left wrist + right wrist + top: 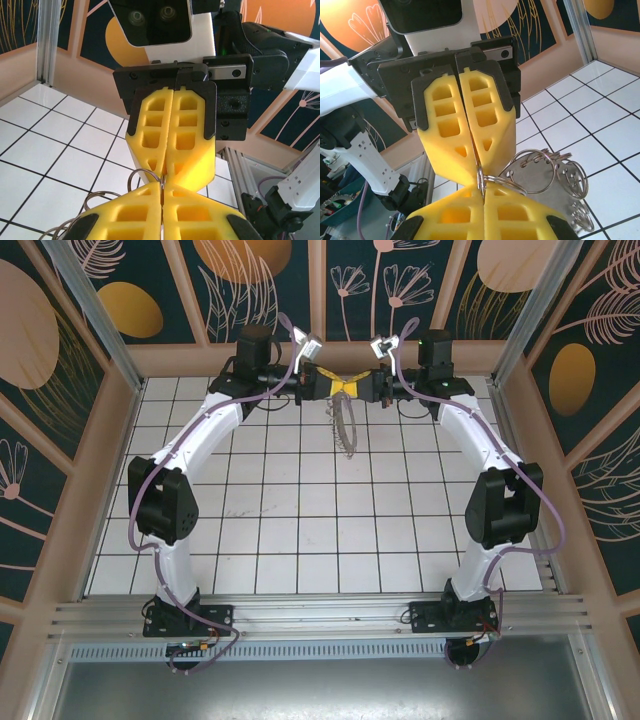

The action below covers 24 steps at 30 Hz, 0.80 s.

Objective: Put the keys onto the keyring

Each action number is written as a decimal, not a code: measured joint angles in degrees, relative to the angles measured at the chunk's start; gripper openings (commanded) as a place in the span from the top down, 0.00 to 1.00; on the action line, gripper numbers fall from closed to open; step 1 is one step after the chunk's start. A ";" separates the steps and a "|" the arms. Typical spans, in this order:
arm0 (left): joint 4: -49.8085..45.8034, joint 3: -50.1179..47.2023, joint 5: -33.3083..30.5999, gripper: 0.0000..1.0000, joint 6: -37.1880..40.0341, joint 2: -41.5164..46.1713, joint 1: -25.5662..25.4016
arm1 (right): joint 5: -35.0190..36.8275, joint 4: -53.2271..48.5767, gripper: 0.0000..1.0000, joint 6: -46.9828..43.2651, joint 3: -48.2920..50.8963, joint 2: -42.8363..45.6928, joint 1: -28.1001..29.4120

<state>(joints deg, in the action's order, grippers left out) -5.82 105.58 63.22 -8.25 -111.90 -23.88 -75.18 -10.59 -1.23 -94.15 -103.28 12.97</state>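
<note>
Above the far middle of the tiled floor, my left gripper and right gripper meet tip to tip. The keyring hangs below them as a pale strip fringed with wire rings. In the left wrist view my left gripper is shut on a small wire ring of the keyring, and the right arm's yellow fingers pinch the same spot from the opposite side. In the right wrist view my right gripper is shut on that ring, with the keyring's grey band and its rings trailing right. I cannot make out any key.
The white tiled floor lies open below the arms. Wooden walls and aluminium posts close it in on the left, back and right. A metal rail carries both arm bases at the near edge.
</note>
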 measured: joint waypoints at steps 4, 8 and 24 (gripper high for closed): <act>0.17 -0.02 0.52 0.82 0.07 -0.02 0.00 | -0.26 0.02 1.00 0.02 0.00 0.00 0.00; 0.50 -0.04 1.16 0.81 -0.37 -0.02 -0.02 | -0.35 0.04 1.00 0.04 -0.02 0.00 0.00; 4.35 -1.95 1.22 1.00 -1.07 0.00 0.00 | -0.24 -0.04 0.90 0.02 -0.13 -0.02 -0.07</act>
<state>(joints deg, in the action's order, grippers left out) -1.48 103.63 64.45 -9.32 -111.90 -23.88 -75.42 -10.63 -1.21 -94.28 -103.31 12.91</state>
